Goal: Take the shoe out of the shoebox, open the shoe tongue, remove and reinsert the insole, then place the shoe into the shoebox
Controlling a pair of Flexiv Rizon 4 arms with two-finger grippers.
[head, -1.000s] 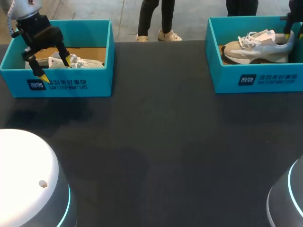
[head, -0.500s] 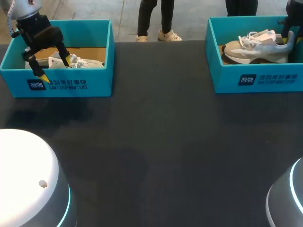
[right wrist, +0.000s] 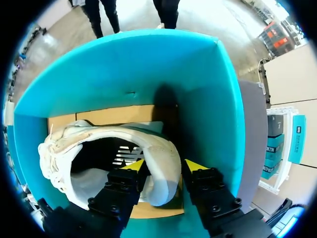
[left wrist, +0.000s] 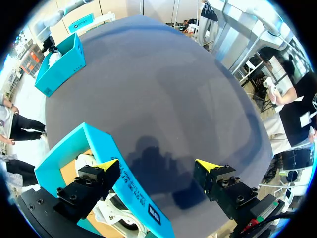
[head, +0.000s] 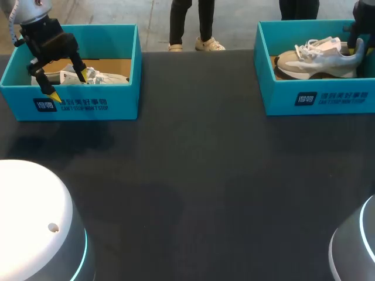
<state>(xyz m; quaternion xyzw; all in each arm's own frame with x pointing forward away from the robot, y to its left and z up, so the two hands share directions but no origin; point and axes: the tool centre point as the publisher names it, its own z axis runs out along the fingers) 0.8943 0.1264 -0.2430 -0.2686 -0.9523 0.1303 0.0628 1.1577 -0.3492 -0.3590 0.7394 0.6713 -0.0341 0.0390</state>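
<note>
A beige and white shoe (head: 316,61) lies in the teal shoebox (head: 328,99) at the table's far right. My right gripper (head: 356,48) is at its heel. In the right wrist view the gripper (right wrist: 165,165) is part open around the heel collar of the shoe (right wrist: 148,144), one finger inside and one behind it, within the box (right wrist: 124,64). At the far left a second teal shoebox (head: 117,99) holds a white shoe (head: 99,76). My left gripper (head: 69,84) stands open above this box's front wall (left wrist: 124,178), both fingers higher than the rim.
The dark table (head: 199,175) stretches between the two boxes. The bases of my arms (head: 35,222) rise at the near left and near right corners. The right box (left wrist: 62,59) shows far ahead in the left wrist view.
The right gripper has shifted slightly at the heel, and the shoe has not moved. The left arm has not moved.
</note>
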